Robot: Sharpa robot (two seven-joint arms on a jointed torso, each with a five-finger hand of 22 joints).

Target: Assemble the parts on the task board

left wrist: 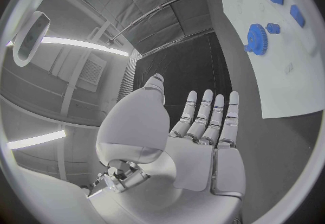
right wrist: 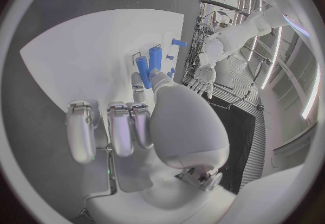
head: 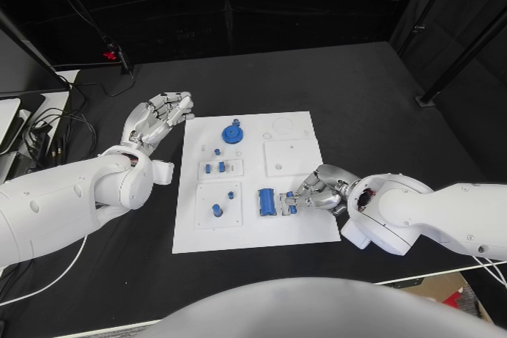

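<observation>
1. The left hand [head: 158, 116] hovers beside the far-left corner of the task board [head: 253, 232], palm up, fingers loosely bent and close together, holding nothing; the left wrist view shows the same empty palm [left wrist: 203, 142].

2. On the board's left half, a blue gear [head: 232, 135] sits in its seat at the far end. Nearer, two small blue blocks [head: 217, 166] stand in a recessed tile, and nearer still two blue pegs [head: 217, 210], one larger and one smaller, stand in another tile. These look seated, so I judge that part of the assembly done or nearly so.

3. Toward the middle, a blue cylinder [head: 267, 201] lies in a slot at the near end.

4. Just beside it, the right hand [head: 320, 191] rests on the board with fingers curled toward a second, smaller blue piece [head: 291, 203]. The right wrist view shows the thumb and a fingertip at the two blue pieces [right wrist: 150, 62], but whether the hand actually pinches the smaller one I cannot tell.

5. On the right half, the far tiles [head: 287, 151] appear to hold no blue parts, so some fitting likely remains there; the step in hand seems to be seating that second piece.
</observation>
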